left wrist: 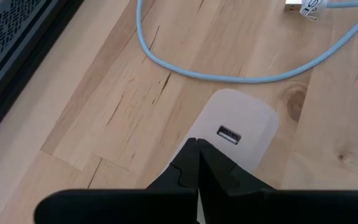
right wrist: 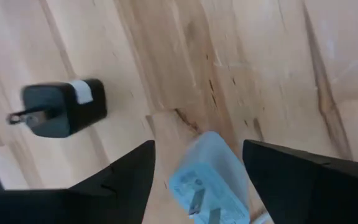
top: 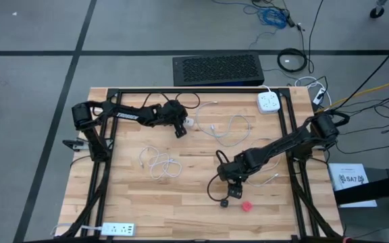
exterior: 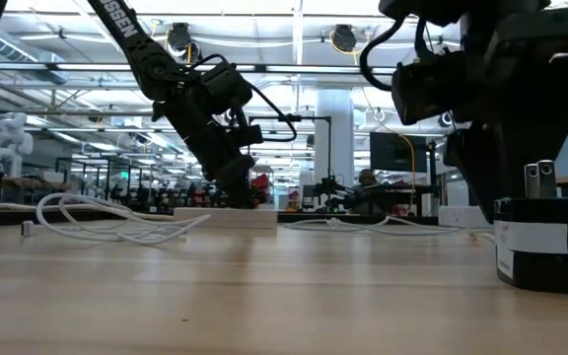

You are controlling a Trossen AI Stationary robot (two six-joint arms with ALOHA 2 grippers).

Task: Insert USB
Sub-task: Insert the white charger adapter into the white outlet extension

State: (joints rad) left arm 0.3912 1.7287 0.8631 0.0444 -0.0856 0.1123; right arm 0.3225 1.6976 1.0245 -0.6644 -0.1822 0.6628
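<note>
A white charger block (left wrist: pixel 244 121) lies flat on the wooden table at the far middle, its USB port (left wrist: pixel 229 134) facing up. My left gripper (left wrist: pixel 197 148) is shut, with its tips on this block (top: pixel 190 123). A pale cable (left wrist: pixel 229 76) curves past the block, and a white connector (left wrist: pixel 303 7) lies beyond it. Nearer the table's front, my right gripper (right wrist: pixel 197 168) points down and is open. A pale plug adapter (right wrist: pixel 207 183) with its prongs up lies between the fingers, apart from both. A black charger (right wrist: pixel 64 107) lies beside it. My left gripper presses its shut fingertips (left wrist: pixel 194 155) down on the white block's top face (left wrist: pixel 211 127), just beside the USB port. The fingers slant down from the table's left side. The block lies flat on the table.
Loose white cables lie at mid-table (top: pixel 159 165) and near the far edge (top: pixel 229 128). White power strips sit at the far right (top: pixel 269 102) and the near left corner (top: pixel 117 229). A small red piece (top: pixel 246 206) lies by the black charger (top: pixel 225 202).
</note>
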